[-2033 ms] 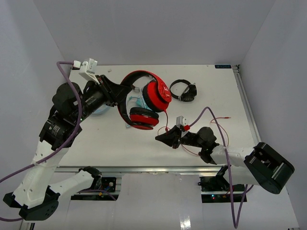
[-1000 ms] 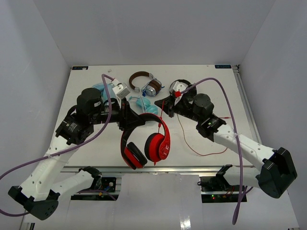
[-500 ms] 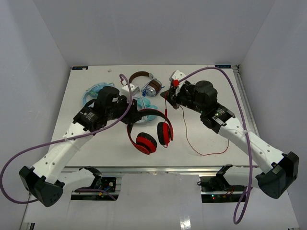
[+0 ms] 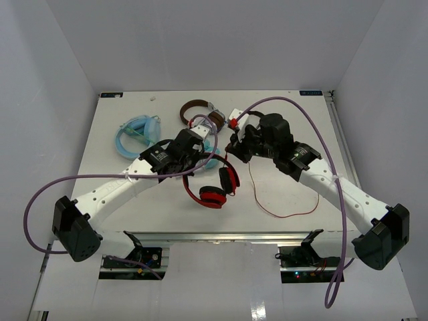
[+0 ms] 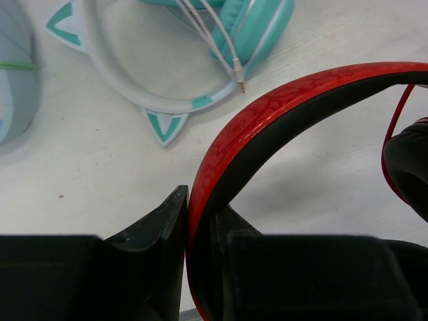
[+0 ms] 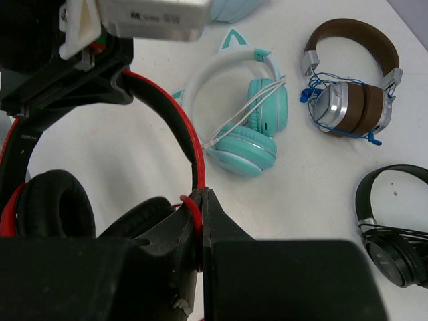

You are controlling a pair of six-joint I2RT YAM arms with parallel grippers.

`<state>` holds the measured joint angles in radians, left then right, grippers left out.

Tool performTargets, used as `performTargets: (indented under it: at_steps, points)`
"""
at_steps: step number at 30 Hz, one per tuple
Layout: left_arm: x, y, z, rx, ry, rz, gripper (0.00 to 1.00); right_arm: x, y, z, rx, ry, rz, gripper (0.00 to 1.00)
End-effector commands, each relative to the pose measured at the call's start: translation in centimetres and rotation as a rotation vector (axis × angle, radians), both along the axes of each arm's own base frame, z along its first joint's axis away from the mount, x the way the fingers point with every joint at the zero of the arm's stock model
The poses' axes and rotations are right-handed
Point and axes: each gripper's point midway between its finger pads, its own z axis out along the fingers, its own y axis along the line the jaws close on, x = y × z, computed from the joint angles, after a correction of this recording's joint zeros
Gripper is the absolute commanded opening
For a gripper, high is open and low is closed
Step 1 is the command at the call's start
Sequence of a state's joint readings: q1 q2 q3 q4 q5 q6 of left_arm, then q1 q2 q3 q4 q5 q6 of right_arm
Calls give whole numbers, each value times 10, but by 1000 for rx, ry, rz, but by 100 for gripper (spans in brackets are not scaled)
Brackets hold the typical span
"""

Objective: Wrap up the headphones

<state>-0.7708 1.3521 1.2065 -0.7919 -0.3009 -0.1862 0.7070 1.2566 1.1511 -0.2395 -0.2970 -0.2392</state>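
The red headphones [image 4: 212, 195] with black pads hang above the table's middle. My left gripper [image 4: 192, 158] is shut on their red and black headband [image 5: 267, 114], pinched between its jaws [image 5: 198, 215]. My right gripper [image 4: 235, 144] sits just right of the headband and is shut on the thin red cable [image 6: 191, 203], which crosses its jaws [image 6: 202, 200]. The rest of the cable [image 4: 287, 215] trails loosely down and right over the table. The right wrist view shows the headband [image 6: 175, 120] and a black ear pad [image 6: 53, 200].
Teal cat-ear headphones [image 4: 137, 134] lie near the table's middle and also show in the left wrist view [image 5: 261, 20]. Brown-banded silver headphones [image 4: 199, 112] lie at the back centre. Small black headphones [image 6: 394, 227] lie near my right gripper. White walls surround the table.
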Motion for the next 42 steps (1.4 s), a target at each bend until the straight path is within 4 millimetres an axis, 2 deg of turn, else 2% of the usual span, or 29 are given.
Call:
performTargets:
  at_steps: [1,7,10,18,24,28,36,39,42]
  points:
    - [14,21,42,-18,-154,126,0,0,10,35,74,-38,35,8]
    - [14,22,56,-72,-212,128,0,2,17,32,81,-3,37,8]
    - [19,33,56,-37,-246,189,0,-3,20,33,98,28,61,8]
    - [29,58,70,24,-310,369,0,-58,46,41,185,144,300,8]
    - [30,66,65,59,-309,431,0,-86,60,57,264,179,441,8]
    - [31,65,67,43,-311,451,0,-101,70,53,286,211,494,8]
    - [28,71,79,-53,-334,542,0,-109,92,39,332,231,498,9]
    - [25,61,83,-137,-322,516,0,-109,100,40,342,213,489,10]
    - [21,52,84,-208,-304,483,0,-100,105,40,352,219,453,11]
